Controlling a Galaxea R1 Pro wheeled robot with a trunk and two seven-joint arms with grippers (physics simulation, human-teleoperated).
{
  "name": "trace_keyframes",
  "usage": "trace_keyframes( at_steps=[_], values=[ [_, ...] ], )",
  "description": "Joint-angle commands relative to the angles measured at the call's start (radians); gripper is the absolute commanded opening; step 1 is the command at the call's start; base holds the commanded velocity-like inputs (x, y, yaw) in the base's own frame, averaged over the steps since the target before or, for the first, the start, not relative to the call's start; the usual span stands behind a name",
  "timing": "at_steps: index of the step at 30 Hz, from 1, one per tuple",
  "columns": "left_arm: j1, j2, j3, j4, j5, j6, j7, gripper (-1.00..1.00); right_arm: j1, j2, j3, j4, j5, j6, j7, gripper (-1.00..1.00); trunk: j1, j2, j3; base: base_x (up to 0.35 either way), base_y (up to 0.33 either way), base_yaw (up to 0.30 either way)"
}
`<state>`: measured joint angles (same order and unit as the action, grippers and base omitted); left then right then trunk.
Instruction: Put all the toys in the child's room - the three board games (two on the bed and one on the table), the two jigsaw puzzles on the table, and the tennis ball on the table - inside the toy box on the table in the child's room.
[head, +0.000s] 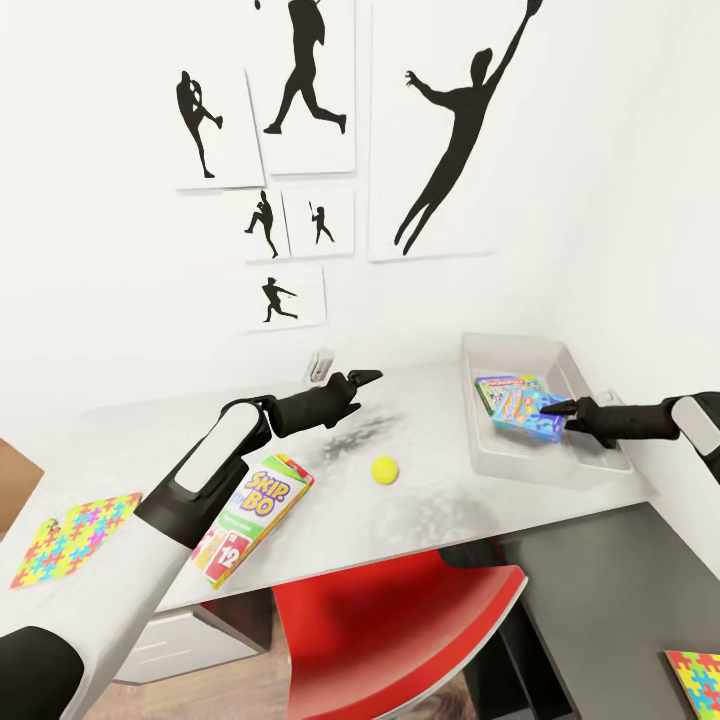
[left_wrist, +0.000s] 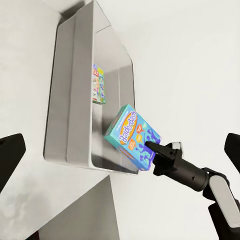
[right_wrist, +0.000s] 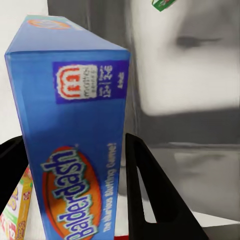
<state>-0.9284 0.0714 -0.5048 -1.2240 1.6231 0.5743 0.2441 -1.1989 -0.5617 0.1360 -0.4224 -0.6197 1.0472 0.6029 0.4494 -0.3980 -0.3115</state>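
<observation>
In the toy box: the toy box (head: 590, 463) at the counter's right end already holds the green-edged board game (head: 505, 385), lying flat on its floor.
Going in now: the right gripper (head: 562, 408) has its fingers clenched on the blue board game (head: 522, 415), which hangs tilted over the box, its far end above the green-edged one; I judge it not yet let go.
Right fingers, close up: the right wrist view shows the blue box (right_wrist: 75, 135) between the two dark fingers (right_wrist: 150, 200), with the tray wall beyond.
Left fingers: the left gripper (head: 366, 378) hovers above the counter (head: 130, 440) with nothing in it; its fingertips are wide apart.
Still out, below the left fingers: the tennis ball (head: 385, 470) and the SKIP-BO board game (head: 255, 518).
Still out, far from both: one jigsaw puzzle (head: 75, 535) at the counter's left end, a second jigsaw puzzle (head: 697, 678) on the lower dark wing.
Tally: one of six in, one nearly, four left.
</observation>
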Motion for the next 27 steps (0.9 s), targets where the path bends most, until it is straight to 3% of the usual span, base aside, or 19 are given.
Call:
trace_keyframes(
  at_steps=[1, 27],
  values=[
    [-0.001, 0.001, -0.001, -0.001, 0.011, -0.001, 0.009, 1.00, -0.004, -0.001, 0.005, 0.000, 0.007, 0.000, 0.011, -1.00, 0.001, -0.002, -0.002, 0.000, 0.000, 0.000],
    [-0.004, 0.001, -0.001, -0.003, 0.011, 0.001, 0.009, 1.00, -0.014, -0.002, 0.004, -0.003, 0.010, 0.000, 0.011, -1.00, 0.001, -0.002, -0.021, 0.000, 0.000, 0.000]
  ],
)
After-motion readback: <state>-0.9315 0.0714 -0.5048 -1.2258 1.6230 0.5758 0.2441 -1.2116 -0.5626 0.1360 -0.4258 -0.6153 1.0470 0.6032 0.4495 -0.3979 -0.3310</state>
